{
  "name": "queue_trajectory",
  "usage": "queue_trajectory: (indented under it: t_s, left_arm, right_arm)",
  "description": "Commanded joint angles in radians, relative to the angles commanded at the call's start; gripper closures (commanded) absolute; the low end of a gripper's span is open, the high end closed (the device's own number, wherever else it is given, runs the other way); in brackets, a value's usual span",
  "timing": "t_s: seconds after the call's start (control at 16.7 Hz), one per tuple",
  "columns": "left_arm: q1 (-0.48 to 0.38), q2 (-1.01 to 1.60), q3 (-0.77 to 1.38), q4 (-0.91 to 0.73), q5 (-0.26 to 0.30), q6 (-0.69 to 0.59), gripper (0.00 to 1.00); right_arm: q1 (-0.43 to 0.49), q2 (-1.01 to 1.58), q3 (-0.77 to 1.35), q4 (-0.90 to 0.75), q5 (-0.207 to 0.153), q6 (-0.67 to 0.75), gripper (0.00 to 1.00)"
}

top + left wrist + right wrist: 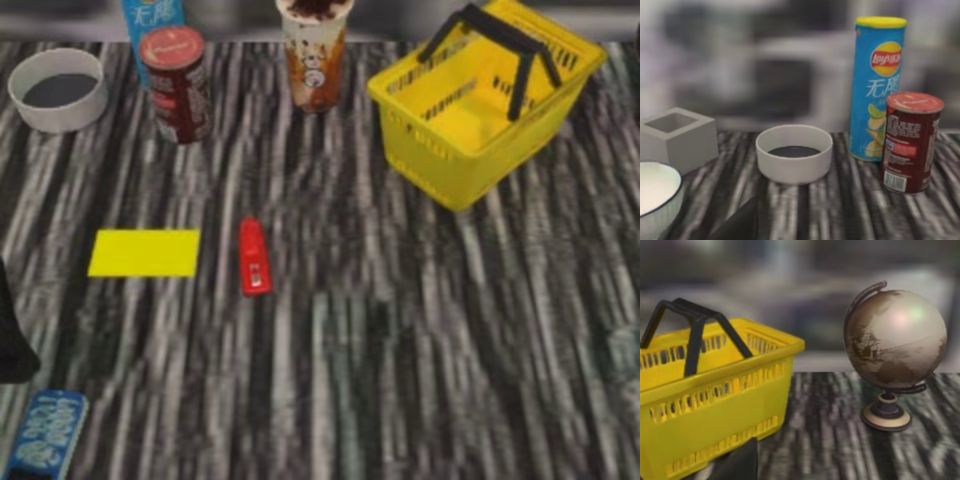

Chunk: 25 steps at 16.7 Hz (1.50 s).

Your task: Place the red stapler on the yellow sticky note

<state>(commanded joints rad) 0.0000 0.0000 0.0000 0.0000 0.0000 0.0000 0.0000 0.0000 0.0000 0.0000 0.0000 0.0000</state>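
Narrow tapered red stapler [254, 258] beside flat yellow sticky note [145, 253]

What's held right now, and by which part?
Nothing is held. The red stapler lies free on the table, just right of the yellow sticky note, with no gripper on it.

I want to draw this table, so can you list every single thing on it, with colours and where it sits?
stapler: 1, red, left of middle
sticky note: 1, yellow, left of stapler, apart
basket: 1, yellow with black handles, back right
can: 1, dark red, back left
chip tube: 1, blue, behind can
round dish: 1, white, back left corner
drink cup: 1, brown and white, back middle
blue packet: 1, front left
bowl: 1, white
square box: 1, grey
globe: 1, brown
left arm: black, left edge
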Motion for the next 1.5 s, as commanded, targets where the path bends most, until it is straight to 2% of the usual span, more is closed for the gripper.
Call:
queue_trajectory:
  t_s: [0.3, 0.54, 0.78, 1.26, 1.5]
  left_arm:
    - [-0.019, 0.061, 0.061, -0.045, 0.003, -0.022, 0.00]
    - [-0.073, 0.287, 0.290, -0.199, 0.004, -0.093, 0.00]
    - [-0.147, 0.674, 0.646, -0.430, 0.000, -0.193, 0.00]
    - [-0.318, 1.603, 1.426, -0.960, 0.000, -0.410, 0.00]
    - [-0.391, 1.954, 1.743, -1.175, 0.001, -0.502, 0.00]
  right_arm:
    - [0.000, 0.000, 0.000, 0.000, 0.000, 0.000, 0.00]
    - [0.000, 0.000, 0.000, 0.000, 0.000, 0.000, 0.00]
    - [0.000, 0.000, 0.000, 0.000, 0.000, 0.000, 0.00]
    - [0.000, 0.000, 0.000, 0.000, 0.000, 0.000, 0.00]
    - [0.000, 0.000, 0.000, 0.000, 0.000, 0.000, 0.00]
